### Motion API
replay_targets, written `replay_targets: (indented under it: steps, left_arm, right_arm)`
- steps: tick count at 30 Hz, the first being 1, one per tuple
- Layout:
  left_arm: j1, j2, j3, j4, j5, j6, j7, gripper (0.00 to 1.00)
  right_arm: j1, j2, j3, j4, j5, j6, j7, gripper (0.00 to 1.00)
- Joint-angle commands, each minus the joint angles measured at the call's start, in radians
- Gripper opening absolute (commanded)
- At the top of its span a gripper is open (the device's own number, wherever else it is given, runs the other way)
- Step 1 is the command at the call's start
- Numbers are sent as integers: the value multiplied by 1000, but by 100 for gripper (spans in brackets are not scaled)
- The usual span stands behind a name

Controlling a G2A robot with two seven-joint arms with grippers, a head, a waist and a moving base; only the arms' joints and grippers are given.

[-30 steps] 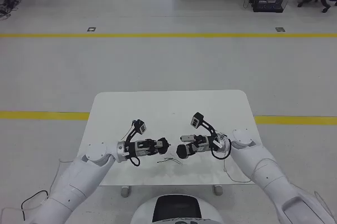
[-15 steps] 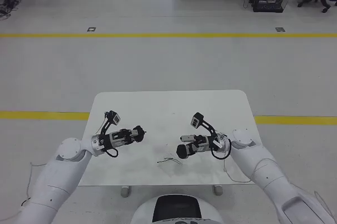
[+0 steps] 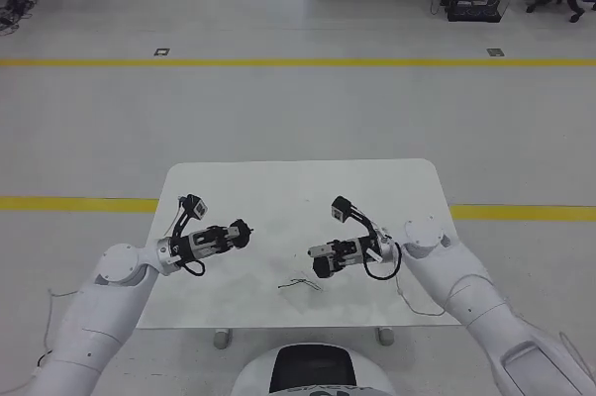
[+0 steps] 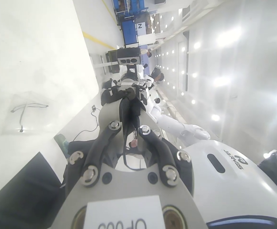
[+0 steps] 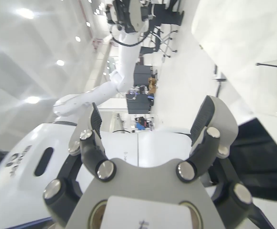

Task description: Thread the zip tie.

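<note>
A thin black zip tie (image 3: 300, 284) lies loose on the white table (image 3: 278, 188) near its front edge, with neither gripper touching it. In the left wrist view the zip tie (image 4: 25, 110) forms a T shape on a faint clear sheet. The right wrist view catches one end of the zip tie (image 5: 272, 65). My left gripper (image 3: 245, 231) hovers left of and beyond the tie, and its fingers (image 4: 129, 106) are shut with nothing seen between them. My right gripper (image 3: 316, 259) hangs just beyond the tie, pointing left; the right gripper (image 5: 150, 117) stands open and empty.
The table's front edge runs close to the zip tie. The two grippers face each other across a gap over the table's middle. Bare tabletop stretches beyond both arms towards the far edge.
My left gripper has drawn back to the left, away from the right gripper and the zip tie. The right gripper has shifted slightly farther from the front edge. The zip tie has stayed put.
</note>
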Motion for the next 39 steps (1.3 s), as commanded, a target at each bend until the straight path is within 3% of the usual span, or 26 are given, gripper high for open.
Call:
replay_targets:
  steps: [1, 13, 21, 26, 39]
  left_arm:
    - [2, -1, -3, 0, 3, 0, 3, 0]
    - [4, -10, 9, -2, -17, 0, 6, 0]
    - [4, -10, 9, -2, -17, 0, 6, 0]
    - [4, -10, 9, -2, -17, 0, 6, 0]
    - [4, -10, 9, -2, -17, 0, 6, 0]
  right_arm:
    - [2, 5, -19, -49, -141, -42, -3, 100]
    - [1, 8, -19, -56, -176, -48, -17, 100]
    - [70, 11, -81, -150, -478, -73, -26, 100]
    - [113, -2, -182, -191, -665, -74, -12, 100]
    - [109, -1, -188, -207, -694, -74, -35, 100]
